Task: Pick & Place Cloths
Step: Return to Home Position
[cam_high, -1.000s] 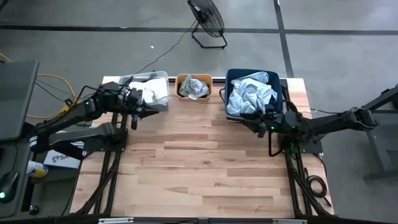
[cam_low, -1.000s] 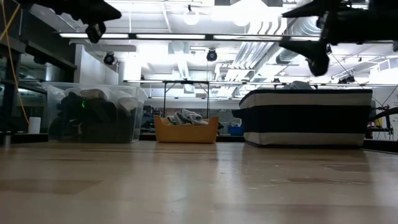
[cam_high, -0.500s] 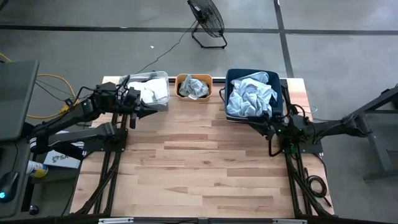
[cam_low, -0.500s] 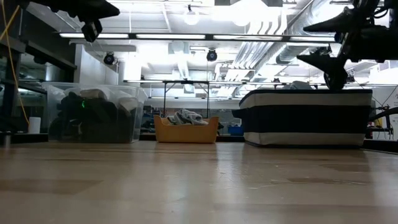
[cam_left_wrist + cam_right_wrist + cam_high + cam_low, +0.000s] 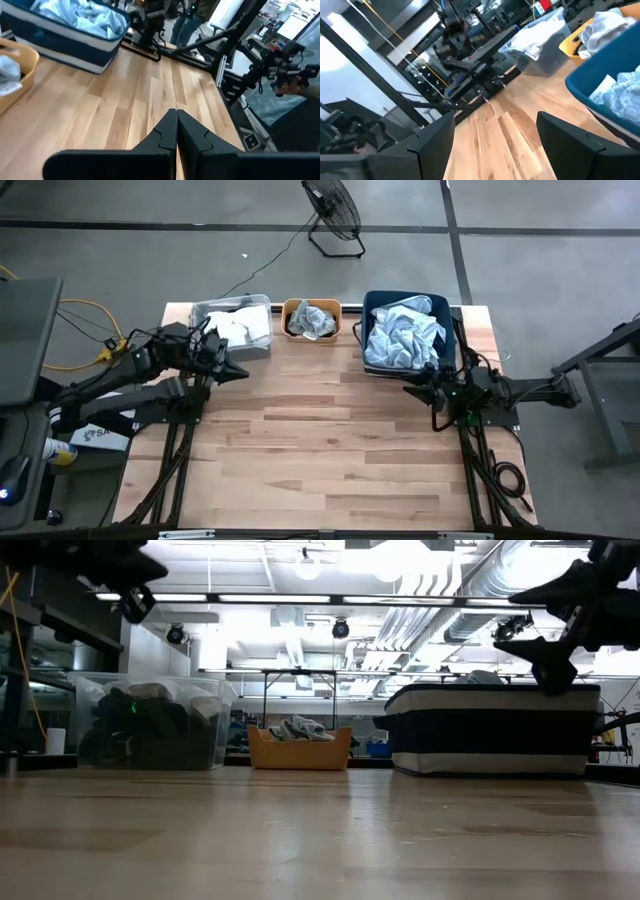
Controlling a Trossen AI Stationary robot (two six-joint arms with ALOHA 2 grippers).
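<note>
A pale blue cloth (image 5: 403,332) fills the navy bin (image 5: 455,330) at the table's far right. White cloth (image 5: 238,330) lies in the clear bin (image 5: 205,313) at the far left. A small grey-green cloth (image 5: 312,320) sits in the orange bin (image 5: 290,330) between them. My left gripper (image 5: 240,372) hovers just near of the clear bin, shut and empty; its wrist view shows the closed fingertips (image 5: 176,117) over bare wood. My right gripper (image 5: 412,388) hovers near the navy bin's near edge, open and empty (image 5: 495,125).
All three bins stand in a row along the far edge; the low view shows the clear bin (image 5: 150,725), orange bin (image 5: 298,748) and navy bin (image 5: 490,728). Bare wooden tabletop (image 5: 320,440) spreads across the middle and near side. A fan (image 5: 333,210) stands on the floor beyond.
My left gripper has drawn back from the clear bin's near edge toward the table's near-left. My right gripper has pulled away from the navy bin toward the table's right edge and sunk lower. No cloth has moved.
</note>
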